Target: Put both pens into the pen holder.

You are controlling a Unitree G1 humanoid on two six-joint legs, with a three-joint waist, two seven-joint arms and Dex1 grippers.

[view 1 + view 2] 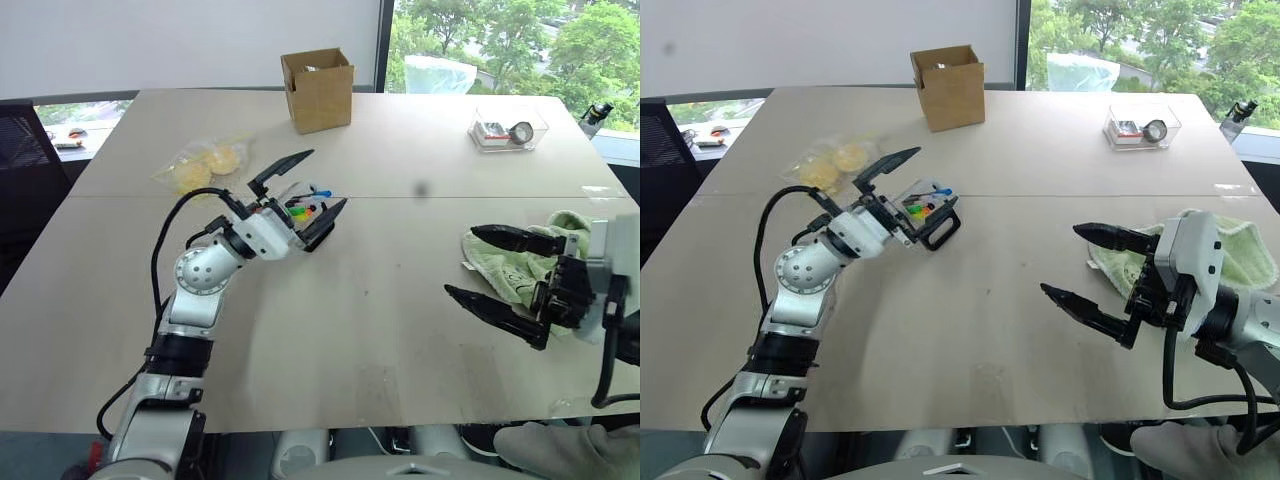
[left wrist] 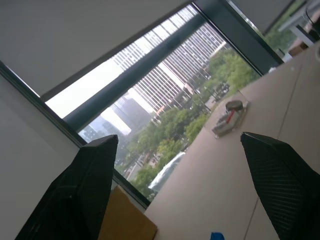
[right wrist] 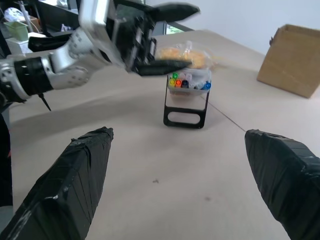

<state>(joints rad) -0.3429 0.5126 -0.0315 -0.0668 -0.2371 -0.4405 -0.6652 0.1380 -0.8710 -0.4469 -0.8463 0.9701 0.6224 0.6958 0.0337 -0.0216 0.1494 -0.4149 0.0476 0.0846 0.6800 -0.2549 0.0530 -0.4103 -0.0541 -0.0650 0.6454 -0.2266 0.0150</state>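
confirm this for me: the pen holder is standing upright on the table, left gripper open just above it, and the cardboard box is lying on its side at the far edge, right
Not quite. The cardboard box stands upright with its flaps open at the top, as the left eye view shows; it is not on its side. The rest holds: the pen holder stands upright on the table, and the left gripper is open just above it.

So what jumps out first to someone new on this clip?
The left gripper hangs open right over the pen holder mid-table, which bristles with coloured caps. The right gripper waits wide open and empty near a green cloth. A cardboard box stands at the far edge.
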